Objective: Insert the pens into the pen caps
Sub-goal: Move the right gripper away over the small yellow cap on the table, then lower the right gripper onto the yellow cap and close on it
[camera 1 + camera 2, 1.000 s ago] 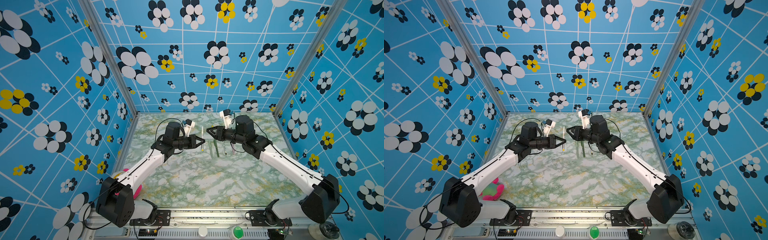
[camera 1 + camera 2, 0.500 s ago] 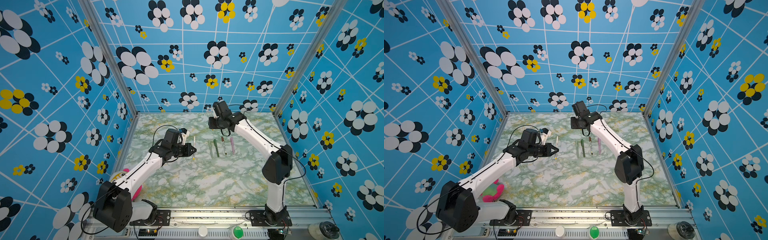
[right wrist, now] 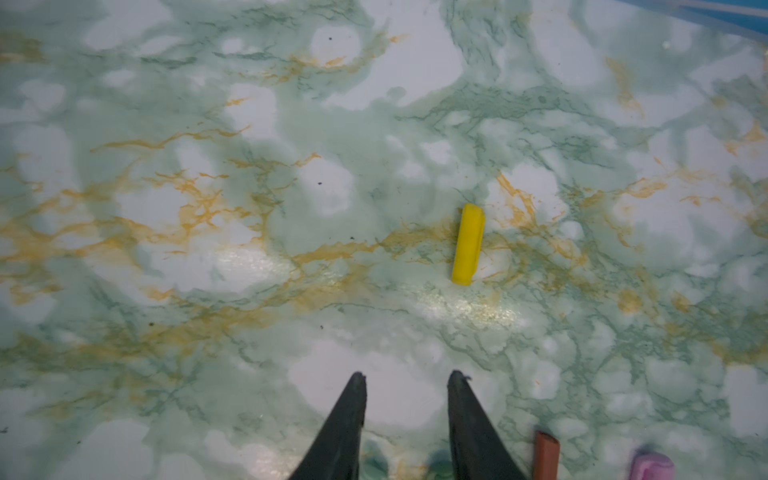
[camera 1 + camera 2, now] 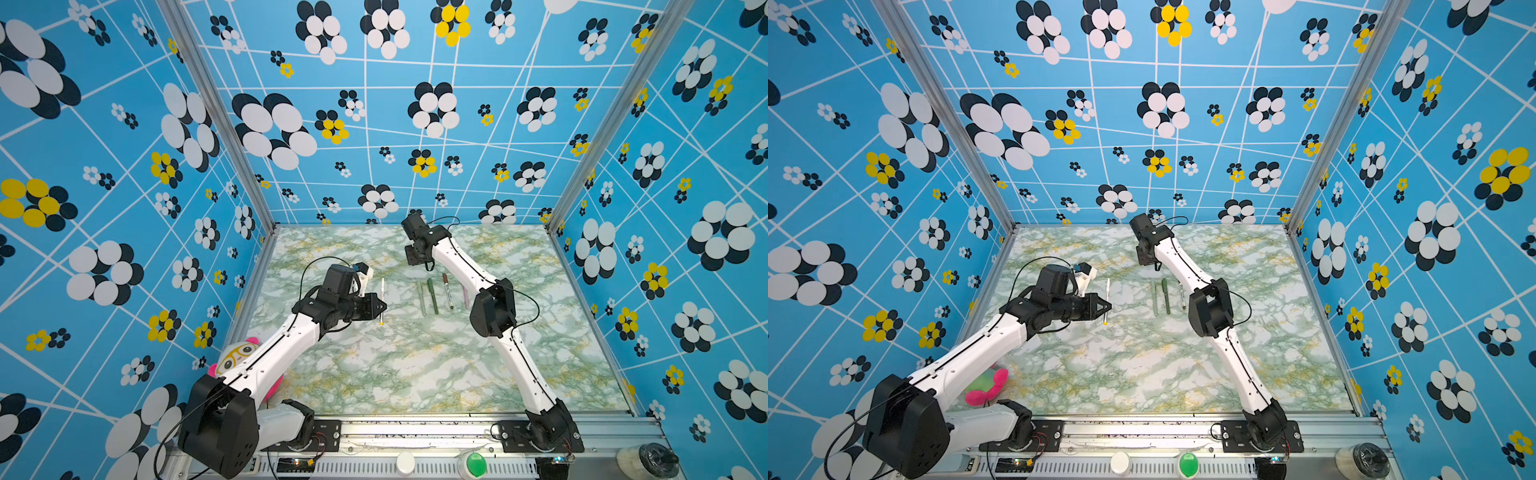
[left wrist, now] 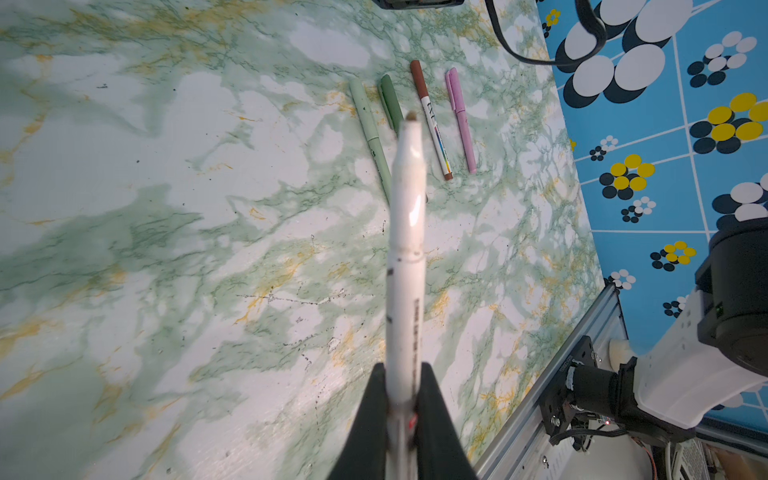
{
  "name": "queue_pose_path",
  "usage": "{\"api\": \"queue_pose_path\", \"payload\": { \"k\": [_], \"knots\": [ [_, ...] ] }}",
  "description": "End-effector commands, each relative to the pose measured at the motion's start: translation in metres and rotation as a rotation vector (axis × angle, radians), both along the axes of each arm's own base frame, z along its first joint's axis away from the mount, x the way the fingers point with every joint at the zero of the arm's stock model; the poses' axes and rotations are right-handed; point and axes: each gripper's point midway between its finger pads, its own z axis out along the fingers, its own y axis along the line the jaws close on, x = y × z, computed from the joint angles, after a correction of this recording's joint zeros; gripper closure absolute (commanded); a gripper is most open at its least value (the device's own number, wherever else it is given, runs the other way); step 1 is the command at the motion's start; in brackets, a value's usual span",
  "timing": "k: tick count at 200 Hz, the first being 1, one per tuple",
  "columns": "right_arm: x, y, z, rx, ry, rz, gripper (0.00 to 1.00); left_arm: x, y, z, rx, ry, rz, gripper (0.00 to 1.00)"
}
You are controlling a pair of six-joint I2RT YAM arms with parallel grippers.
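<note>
Grippers that were facing each other at mid-table a second ago are now standing well apart. On the left, the left gripper (image 4: pixel 381 306) is clamping tight on the thin white plastic pen with a yellow end (image 4: pixel 382 291), holding it above the marble-patterned table (image 4: pixel 395 374) and nearer the front than before. Its long axis is running front to back in both top views, bare tip toward the back wall (image 4: pixel 395 124), yellow end toward the front rail (image 4: pixel 415 424); how steeply it is tilting I cannot tell.

Right of it, four capped pens are lying parallel, caps toward the back: pale green (image 5: pixel 370 124), dark green (image 5: pixel 392 104), brown-marked white (image 5: pixel 432 124), pink (image 5: pixel 460 120).

Behind that row, the right gripper (image 3: pixel 407 378) is hovering with jaws partly apart and empty, the short yellow plastic cap (image 3: pixel 468 245) lying flat just ahead. By my judgement only this last pair is waiting, and the right arm is going for the cap.
</note>
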Motion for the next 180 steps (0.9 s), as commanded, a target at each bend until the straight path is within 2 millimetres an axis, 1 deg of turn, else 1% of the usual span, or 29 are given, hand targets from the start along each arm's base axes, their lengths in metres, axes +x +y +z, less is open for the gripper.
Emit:
{"api": "queue_pose_path", "payload": {
  "k": [1,25,42,66,100,132,180],
  "knots": [
    [0.010,-0.012,-0.003,0.018,0.000,-0.024,0.67,0.004,0.001,-0.009,0.007,0.009,-0.001,1.00],
    [0.018,-0.011,-0.009,0.035,-0.016,-0.017,0.67,0.008,-0.003,-0.014,0.000,0.027,-0.007,1.00],
    [0.024,-0.016,-0.015,0.045,-0.019,-0.037,0.68,0.011,-0.005,-0.016,-0.004,0.038,-0.009,1.00],
    [0.030,-0.016,-0.023,0.086,-0.014,-0.049,0.69,0.014,-0.007,-0.018,-0.008,0.046,-0.015,1.00],
    [0.036,-0.013,-0.033,0.148,-0.003,-0.066,0.69,0.017,-0.008,-0.023,-0.007,0.065,-0.014,1.00],
    [0.040,-0.015,-0.042,0.159,0.003,-0.083,0.69,0.019,-0.009,-0.025,-0.009,0.075,-0.013,1.00],
    [0.042,-0.017,-0.049,0.161,0.010,-0.096,0.70,0.023,-0.010,-0.026,-0.014,0.082,-0.014,1.00]
  ]
}}
